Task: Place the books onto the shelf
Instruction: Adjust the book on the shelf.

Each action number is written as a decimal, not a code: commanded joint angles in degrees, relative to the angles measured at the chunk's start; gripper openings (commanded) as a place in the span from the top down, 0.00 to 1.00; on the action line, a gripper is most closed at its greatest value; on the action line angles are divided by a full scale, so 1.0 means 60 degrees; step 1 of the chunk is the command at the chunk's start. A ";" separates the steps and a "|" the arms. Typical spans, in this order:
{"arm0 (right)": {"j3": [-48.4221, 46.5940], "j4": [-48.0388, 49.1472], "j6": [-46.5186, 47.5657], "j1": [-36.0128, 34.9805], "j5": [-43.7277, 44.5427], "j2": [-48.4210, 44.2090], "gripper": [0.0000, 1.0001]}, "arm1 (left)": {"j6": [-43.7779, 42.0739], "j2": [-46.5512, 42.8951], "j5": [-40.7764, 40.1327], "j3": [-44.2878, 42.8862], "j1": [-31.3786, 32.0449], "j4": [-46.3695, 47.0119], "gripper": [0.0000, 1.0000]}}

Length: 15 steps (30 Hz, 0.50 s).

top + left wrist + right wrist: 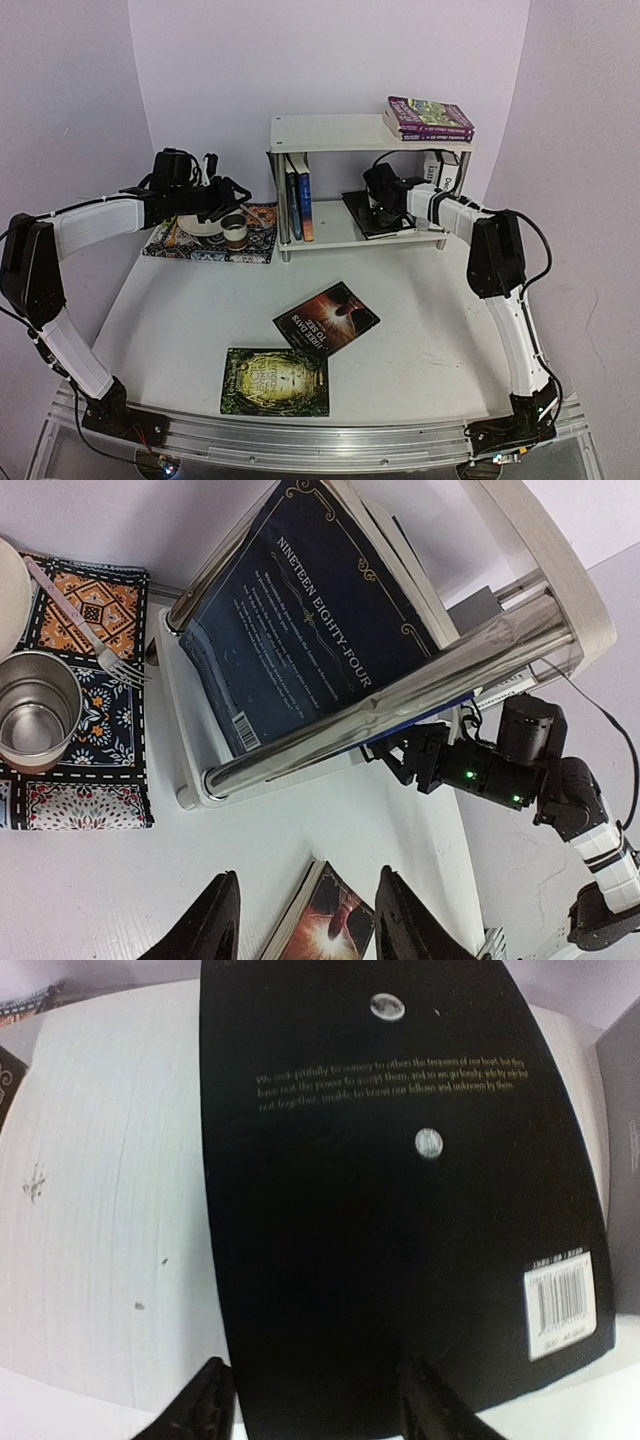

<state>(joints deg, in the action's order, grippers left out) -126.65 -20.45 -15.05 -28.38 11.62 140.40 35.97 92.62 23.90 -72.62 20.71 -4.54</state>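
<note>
Nearest you, a green book (275, 382) lies flat on the table (430, 300), with a dark red book (326, 318) just beyond it. Your right gripper (315, 1395) is inside the lower tier of the shelf (340, 133), fingers apart and gripping nothing, over a black book (400, 1210) lying flat there. Your left gripper (305, 910) hovers by the patterned mat (205, 245), left of the shelf, fingers parted and empty. Blue books (298, 195) stand upright at the lower tier's left end. Two purple books (430, 118) are stacked on top.
</note>
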 commanded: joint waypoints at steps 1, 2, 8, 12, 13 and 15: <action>0.1906 -0.1463 -0.1572 -0.0120 -0.0594 -0.0281 0.70 | -0.0113 -0.0307 -0.0018 -0.0120 0.0092 0.0098 0.53; 0.2430 -0.1282 -0.1624 -0.0194 -0.0558 -0.0518 0.92 | -0.0119 -0.0248 -0.0014 -0.0114 0.0117 0.0097 0.53; 0.4651 0.0343 -0.1415 -0.0987 -0.0590 -0.2354 1.00 | -0.0292 0.0036 -0.0034 -0.0076 0.0331 0.0108 0.51; 0.5422 0.0492 -0.1451 -0.1181 -0.0974 -0.3478 1.00 | -0.1068 0.0300 -0.0299 -0.0095 0.0690 0.0124 0.45; 0.5651 0.0560 -0.1431 -0.1170 -0.0840 -0.3837 1.00 | -0.1293 0.0322 -0.0456 -0.0078 0.0800 0.0137 0.43; 0.6045 0.0664 -0.1252 -0.1134 -0.0662 -0.4467 1.00 | -0.1764 0.0315 -0.0800 -0.0010 0.1001 0.0271 0.41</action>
<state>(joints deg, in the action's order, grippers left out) -94.76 -11.38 -23.03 -34.74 8.12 120.99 31.97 93.93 22.63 -72.62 24.49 -4.49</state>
